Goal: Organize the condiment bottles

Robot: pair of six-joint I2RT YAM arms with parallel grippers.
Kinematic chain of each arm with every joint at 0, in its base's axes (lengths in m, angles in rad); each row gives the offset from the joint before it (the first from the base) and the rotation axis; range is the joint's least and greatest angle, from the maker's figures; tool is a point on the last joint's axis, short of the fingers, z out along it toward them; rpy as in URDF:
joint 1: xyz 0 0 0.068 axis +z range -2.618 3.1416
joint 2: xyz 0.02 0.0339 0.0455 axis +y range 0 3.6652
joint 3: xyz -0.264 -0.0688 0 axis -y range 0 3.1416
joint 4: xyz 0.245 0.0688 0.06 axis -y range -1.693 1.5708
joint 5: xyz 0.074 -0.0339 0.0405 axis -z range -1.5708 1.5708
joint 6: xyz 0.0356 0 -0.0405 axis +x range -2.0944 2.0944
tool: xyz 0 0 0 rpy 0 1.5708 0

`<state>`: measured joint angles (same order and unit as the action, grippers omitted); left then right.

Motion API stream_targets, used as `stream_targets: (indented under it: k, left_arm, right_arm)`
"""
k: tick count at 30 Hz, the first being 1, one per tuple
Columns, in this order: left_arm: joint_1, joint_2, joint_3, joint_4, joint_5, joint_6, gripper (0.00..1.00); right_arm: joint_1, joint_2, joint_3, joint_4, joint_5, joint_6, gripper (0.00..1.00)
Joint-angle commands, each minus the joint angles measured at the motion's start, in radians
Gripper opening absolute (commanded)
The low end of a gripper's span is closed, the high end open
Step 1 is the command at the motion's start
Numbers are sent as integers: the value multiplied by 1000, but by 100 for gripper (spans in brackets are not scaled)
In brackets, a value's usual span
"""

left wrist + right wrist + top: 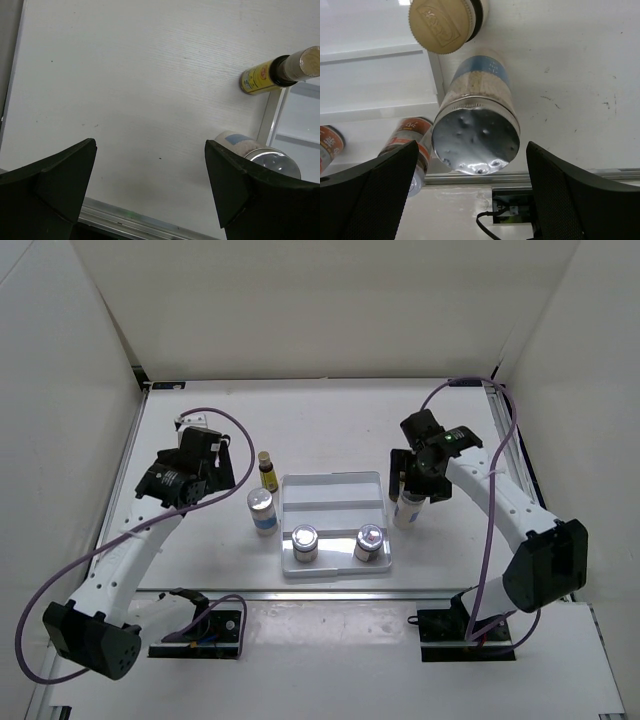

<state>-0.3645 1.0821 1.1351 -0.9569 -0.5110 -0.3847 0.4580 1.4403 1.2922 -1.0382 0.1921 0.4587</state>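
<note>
A white tray [335, 487] holds two red-labelled, silver-capped condiment bottles [304, 542] [368, 543]. Left of the tray stand a blue-labelled white bottle [262, 510] and a slim brown, tan-capped one [267, 470]. My left gripper [212, 468] hangs open over bare table to their left, and both bottles sit off to its right in its wrist view [240, 142] [260, 77]. My right gripper [472, 150] is open just above another blue-labelled bottle [477, 85] right of the tray. Its fingers [560, 185] flank the silver cap with gaps on both sides. A tan-capped bottle [442, 22] stands just beyond it.
White walls enclose the table on three sides. A metal rail [330, 592] runs along the near edge, close in front of the tray. Purple cables loop from both arms [490, 530]. The arm bases [200, 630] sit below the rail.
</note>
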Motion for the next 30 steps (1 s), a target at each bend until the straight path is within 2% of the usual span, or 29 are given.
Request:
stream_targets:
  k: [1, 4, 9, 12, 15, 18, 19, 22, 30]
  left_arm:
    - [13, -11, 0, 30, 68, 18, 100]
    - [13, -22, -9, 40, 68, 18, 100]
    - [13, -22, -9, 40, 68, 18, 100]
    - [13, -22, -9, 40, 68, 18, 100]
    - [13, -22, -9, 40, 68, 18, 100]
    - [13, -22, -9, 40, 68, 18, 100]
    - [13, -22, -9, 40, 68, 18, 100]
    - [13, -22, -9, 40, 68, 18, 100]
    - [13, -22, -9, 40, 57, 9, 100]
  right_arm:
    - [-19, 9, -34, 47, -37, -22, 91]
    - [-19, 28, -45, 56, -37, -11, 91]
    - [-28, 49, -45, 66, -16, -11, 83]
    - [-28, 49, -45, 66, 3, 0, 74]
    - [-28, 29, -36, 44, 41, 18, 56]
    - [-28, -18, -16, 3, 76, 18, 45]
    - [-28, -29, 2, -8, 85, 18, 38]
    - [13, -73, 45, -37, 108, 18, 29]
    - [195, -107, 163, -50, 142, 38, 27]
